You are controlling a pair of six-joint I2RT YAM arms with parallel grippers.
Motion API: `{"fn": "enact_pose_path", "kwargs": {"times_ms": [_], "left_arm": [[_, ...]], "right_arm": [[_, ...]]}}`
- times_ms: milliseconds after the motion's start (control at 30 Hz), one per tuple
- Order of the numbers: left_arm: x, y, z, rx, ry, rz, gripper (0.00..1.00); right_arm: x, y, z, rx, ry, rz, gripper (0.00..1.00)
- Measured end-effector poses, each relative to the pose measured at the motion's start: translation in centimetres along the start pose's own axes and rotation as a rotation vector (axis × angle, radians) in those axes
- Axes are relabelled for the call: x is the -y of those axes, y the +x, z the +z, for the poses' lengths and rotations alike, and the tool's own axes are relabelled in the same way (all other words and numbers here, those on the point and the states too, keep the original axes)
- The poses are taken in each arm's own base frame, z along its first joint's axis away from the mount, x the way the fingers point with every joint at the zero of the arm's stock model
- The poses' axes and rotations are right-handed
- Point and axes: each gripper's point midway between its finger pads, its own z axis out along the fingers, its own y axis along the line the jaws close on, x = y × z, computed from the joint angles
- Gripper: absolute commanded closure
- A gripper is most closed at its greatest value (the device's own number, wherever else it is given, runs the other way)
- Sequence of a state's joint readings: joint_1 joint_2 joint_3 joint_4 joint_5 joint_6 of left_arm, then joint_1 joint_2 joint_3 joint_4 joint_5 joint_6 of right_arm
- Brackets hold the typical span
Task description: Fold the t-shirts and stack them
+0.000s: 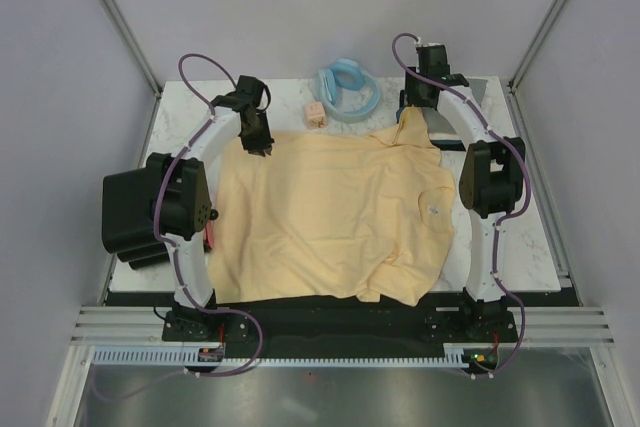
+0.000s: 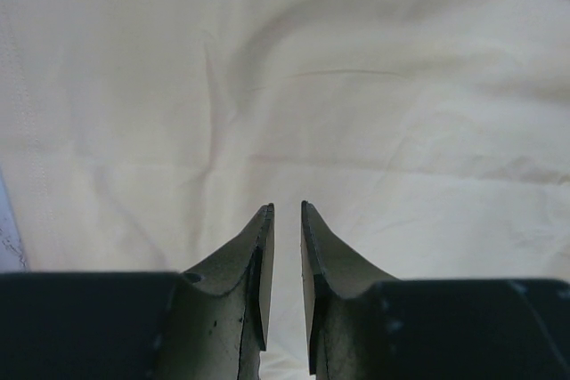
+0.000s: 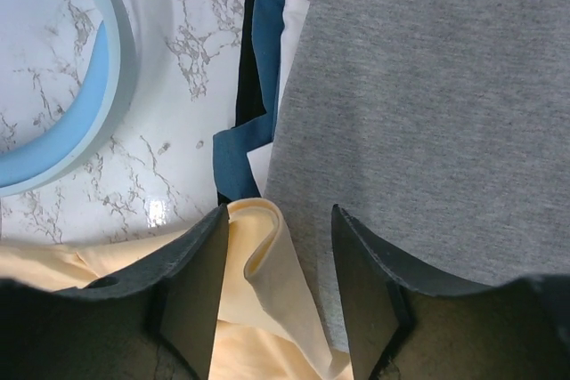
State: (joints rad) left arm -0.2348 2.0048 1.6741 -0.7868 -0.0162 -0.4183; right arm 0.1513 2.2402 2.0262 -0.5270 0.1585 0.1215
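Centrally, spread almost flat over the marble surface (image 1: 530, 237): the large pale yellow t-shirt (image 1: 330, 212), reaching to the near edge, with a small neck tag showing toward the right. At its far-left corner, the left claw (image 2: 285, 209), pointing down into the cloth. From the left wrist view, almost nothing but yellow fabric beneath and around; fingers (image 2: 254, 282) drawn almost together, only a thin slit between, pale cloth showing through the slit. Pinching a fold or merely hovering over it: cannot tell. At the shirt's far-right corner, the right claw (image 3: 280, 215), over a raised, bunched bit of the same garment. Seen from the right wrist: spread wide, a rolled fold of yellow cloth lying loose in the gap, close against the left-hand finger (image 3: 191, 282), apart from the other, clamped by neither. Just beyond that fold, a pile of folded t-shirts (image 3: 419, 104): grey on top, white and blue edges peeking out beneath on the left, a black layer lowest. Left of the pile, bare marble, then the light blue ring (image 3: 71, 122). Near the ring, at the far side of the surface, a small peach block (image 1: 317, 114). Off the left edge, beside the left arm, a black box (image 1: 130, 212).
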Motion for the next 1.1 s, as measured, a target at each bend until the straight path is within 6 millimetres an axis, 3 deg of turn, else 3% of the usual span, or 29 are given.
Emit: {"fn": "enact_pose_path", "kwargs": {"times_ms": [233,400,567,600,633,733,967,1100], "left_arm": [[0.3,0.1,0.0,-0.008,0.018,-0.001,0.75],[0.2,0.1,0.0,-0.008,0.017,-0.002,0.76],[0.2,0.1,0.0,-0.008,0.017,-0.002,0.76],[0.2,0.1,0.0,-0.008,0.017,-0.003,0.76],[0.2,0.1,0.0,-0.008,0.017,-0.003,0.76],[0.2,0.1,0.0,-0.008,0.018,-0.003,0.76],[0.0,0.0,0.0,-0.004,0.008,-0.003,0.72],[-1.1,-0.8,0.4,0.019,-0.044,-0.02,0.7]], "right_arm": [[0.1,0.0,0.0,-0.001,-0.001,0.0,0.56],[0.2,0.0,0.0,0.0,0.0,0.0,0.57],[0.2,0.0,0.0,-0.001,-0.002,-0.003,0.76],[0.2,0.0,0.0,-0.001,-0.003,-0.004,0.81],[0.2,0.0,0.0,-0.001,-0.004,-0.005,0.92],[0.1,0.0,0.0,-0.002,-0.01,-0.008,1.0],[-0.4,0.0,-0.1,-0.003,-0.038,-0.006,1.0],[-0.3,0.0,-1.0,-0.002,-0.042,-0.006,1.0]]}}
